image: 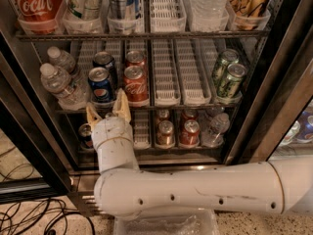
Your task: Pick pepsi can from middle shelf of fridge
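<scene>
The fridge (pixel 274 97) stands open with black door frames. Its middle shelf (pixel 168 77) has white slotted lane trays. The blue pepsi can (pixel 101 85) stands at the front of a left lane, with a second dark can (pixel 103 61) behind it. My gripper (pixel 107 109) is open, its two tan fingers (pixel 122 105) pointing up just below the pepsi can at the shelf's front edge, one tip on each side of the can's base. Nothing is held.
Two red Coca-Cola cans (pixel 135 82) stand right of the pepsi can, water bottles (pixel 58 82) to its left, green cans (pixel 227 77) at the right. The lower shelf holds several cans (pixel 188 131) and a bottle. My white arm (pixel 195 187) crosses the foreground. Cables (pixel 29 214) lie on the floor.
</scene>
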You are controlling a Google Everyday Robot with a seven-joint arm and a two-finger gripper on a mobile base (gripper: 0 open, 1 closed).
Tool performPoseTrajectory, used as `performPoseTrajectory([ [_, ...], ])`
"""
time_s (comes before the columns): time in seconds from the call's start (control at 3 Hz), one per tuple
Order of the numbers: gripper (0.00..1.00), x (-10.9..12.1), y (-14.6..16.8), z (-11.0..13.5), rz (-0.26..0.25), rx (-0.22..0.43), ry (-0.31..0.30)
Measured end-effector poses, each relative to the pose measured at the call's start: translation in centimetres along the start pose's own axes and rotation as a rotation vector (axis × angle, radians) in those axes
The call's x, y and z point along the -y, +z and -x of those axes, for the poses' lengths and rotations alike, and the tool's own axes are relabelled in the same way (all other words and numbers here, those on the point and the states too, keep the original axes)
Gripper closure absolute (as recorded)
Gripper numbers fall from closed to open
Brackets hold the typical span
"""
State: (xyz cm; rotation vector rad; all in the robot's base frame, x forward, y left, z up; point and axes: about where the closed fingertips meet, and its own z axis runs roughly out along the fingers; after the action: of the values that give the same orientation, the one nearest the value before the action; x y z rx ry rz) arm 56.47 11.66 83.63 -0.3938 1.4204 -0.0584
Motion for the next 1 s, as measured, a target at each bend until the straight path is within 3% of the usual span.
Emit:
performPoseTrajectory([
  [1.0,0.35,-1.6,3.0,0.6,0.043,0.035,0.093],
])
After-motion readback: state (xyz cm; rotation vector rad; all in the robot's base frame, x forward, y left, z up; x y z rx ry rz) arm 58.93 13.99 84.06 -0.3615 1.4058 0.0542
